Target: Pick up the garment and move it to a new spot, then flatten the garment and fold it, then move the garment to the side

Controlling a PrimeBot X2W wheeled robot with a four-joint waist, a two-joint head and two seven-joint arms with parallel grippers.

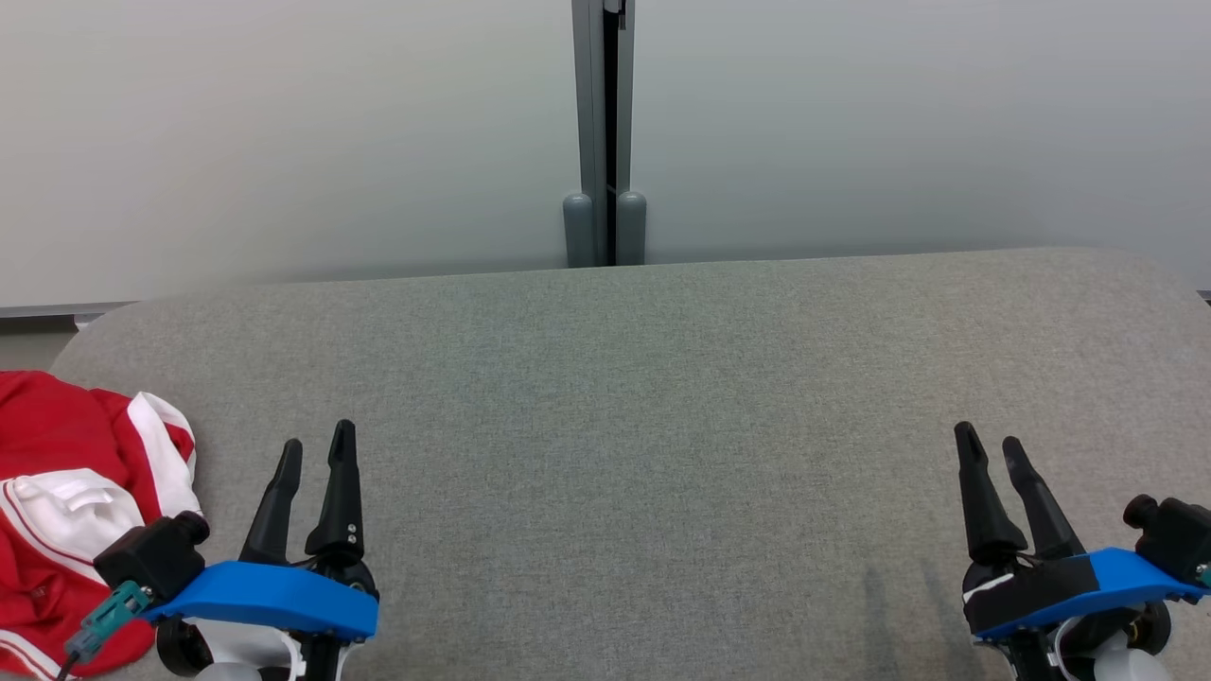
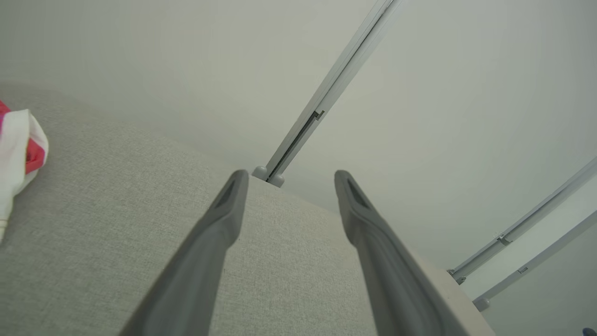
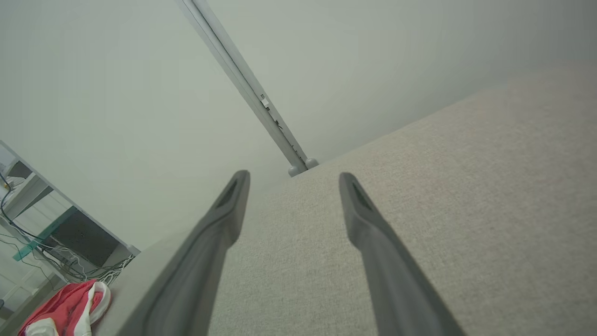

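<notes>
One garment lies crumpled in a soft heap at the left edge of the table. It is red cloth with white panels and thin white stripes. The one table is covered in grey woven fabric with a fine, even grain, and its far corners are rounded.

Just right of the heap is the left gripper. Its two long, dark, tapering fingers have a smooth matte finish and stand spread, with nothing between them. A flat blue bracket and a boxy black camera sit at its wrist.

Behind the table's middle, one slim grey post rises between two pale, smooth wall panels and ends in two rounded caps.

At the far right, well apart from the garment, is the right gripper. It has the same two pointed fingers, likewise parted and empty.
</notes>
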